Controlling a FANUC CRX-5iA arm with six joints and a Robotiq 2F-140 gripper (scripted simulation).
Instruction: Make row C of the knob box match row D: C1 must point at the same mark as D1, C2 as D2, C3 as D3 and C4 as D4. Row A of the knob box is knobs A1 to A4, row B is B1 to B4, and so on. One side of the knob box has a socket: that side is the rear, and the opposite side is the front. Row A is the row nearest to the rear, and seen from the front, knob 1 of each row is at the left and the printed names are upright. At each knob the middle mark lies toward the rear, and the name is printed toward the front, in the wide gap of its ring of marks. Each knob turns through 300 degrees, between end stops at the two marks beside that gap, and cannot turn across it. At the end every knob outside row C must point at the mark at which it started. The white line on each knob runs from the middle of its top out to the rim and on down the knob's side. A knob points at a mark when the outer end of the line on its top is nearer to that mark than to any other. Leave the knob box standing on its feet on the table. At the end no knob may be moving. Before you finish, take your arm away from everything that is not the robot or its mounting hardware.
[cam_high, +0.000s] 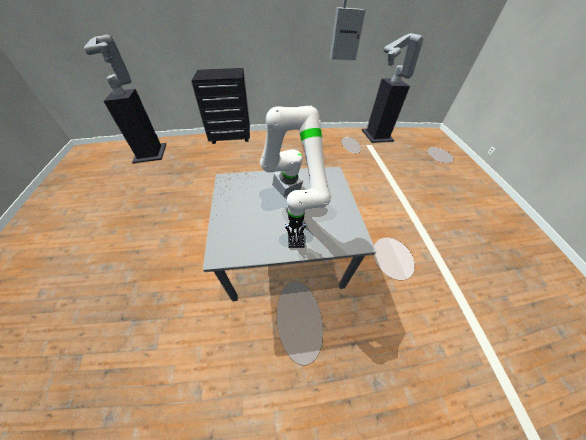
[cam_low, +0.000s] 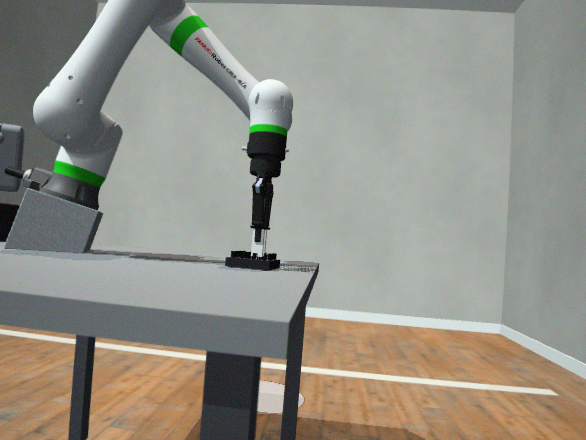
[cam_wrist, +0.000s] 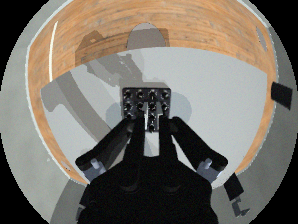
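Observation:
The black knob box (cam_high: 296, 245) (cam_low: 242, 262) (cam_wrist: 123, 111) stands on the table near its edge farthest from the arm base. The wrist view shows its knobs in four rows. My gripper (cam_high: 296, 239) (cam_low: 258, 256) (cam_wrist: 152, 107) points straight down over the box. Its fingers stand narrowly apart, and their pale tips reach down to knob height. A knob in the third column from the left and second row from the top, in the wrist view, lies between the tips. I see no firm grip on it. The fingers hide several knobs. The white lines, marks, names and socket are too small or hidden to read.
The grey table (cam_high: 235, 225) (cam_low: 150, 285) (cam_wrist: 215, 95) carries the arm base (cam_high: 287, 184) (cam_low: 52, 222) behind the box. The table's far edge lies a short way beyond the box. Neighbouring knobs stand close around the fingertips.

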